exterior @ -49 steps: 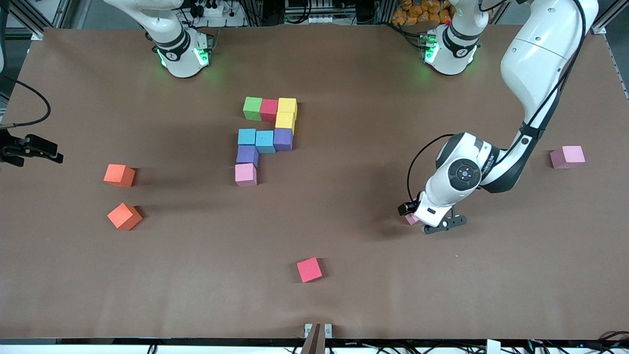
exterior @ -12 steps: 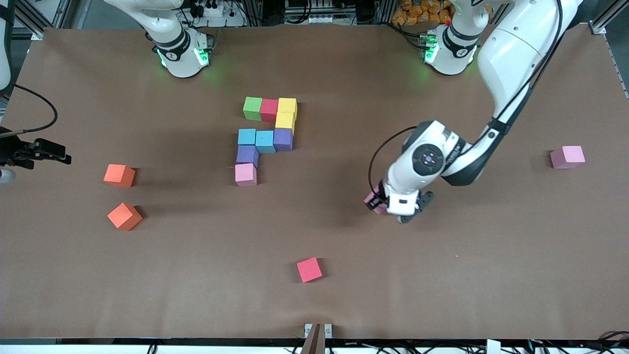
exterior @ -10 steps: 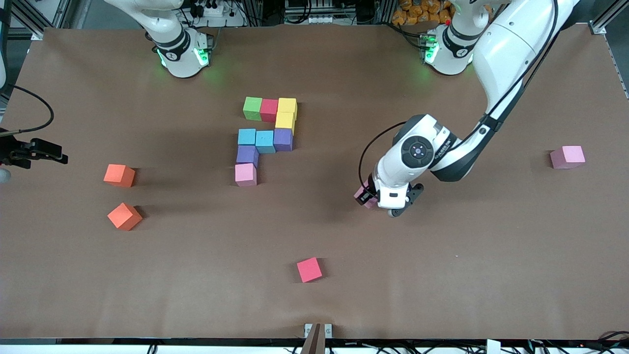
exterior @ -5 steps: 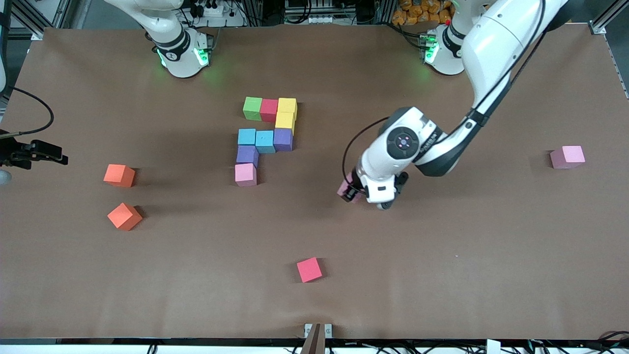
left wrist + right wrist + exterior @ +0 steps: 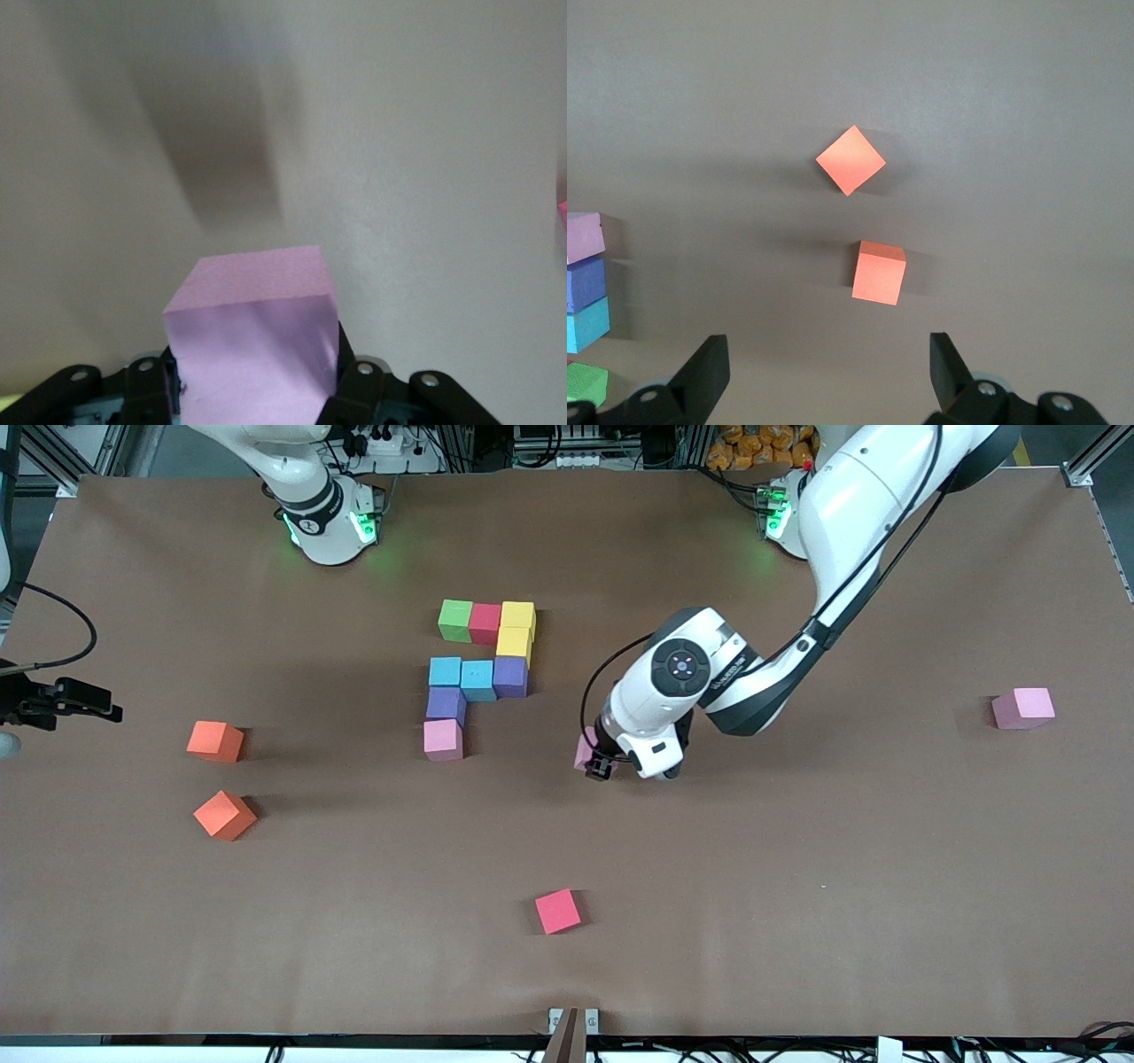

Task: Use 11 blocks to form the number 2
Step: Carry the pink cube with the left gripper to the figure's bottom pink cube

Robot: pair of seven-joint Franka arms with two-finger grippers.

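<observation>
The blocks (image 5: 479,669) of the partly built number 2 lie in the middle of the bench (image 5: 797,921), nearer the robots' bases: a green, red and yellow top row, a second yellow under it, two light blue and a purple in the middle row, a second purple, then one pink cube (image 5: 442,740) starting the bottom row. There are no containers on the bench.

The left gripper (image 5: 601,763) hangs over bare bench beside the digit, toward the left arm's end, its jaws clamped on a pink block (image 5: 255,332) that rides clear of the surface above its own shadow. Since the earliest frame this gripper has lifted that block and carried it steadily toward the digit.

A third pink block (image 5: 1023,708) sits alone near the left arm's end. A loose red cube (image 5: 557,911) lies nearer the front camera.

The right gripper (image 5: 826,372) waits with its jaws wide apart over the right arm's end, above two orange cubes (image 5: 219,778). It has barely shifted since earlier.
</observation>
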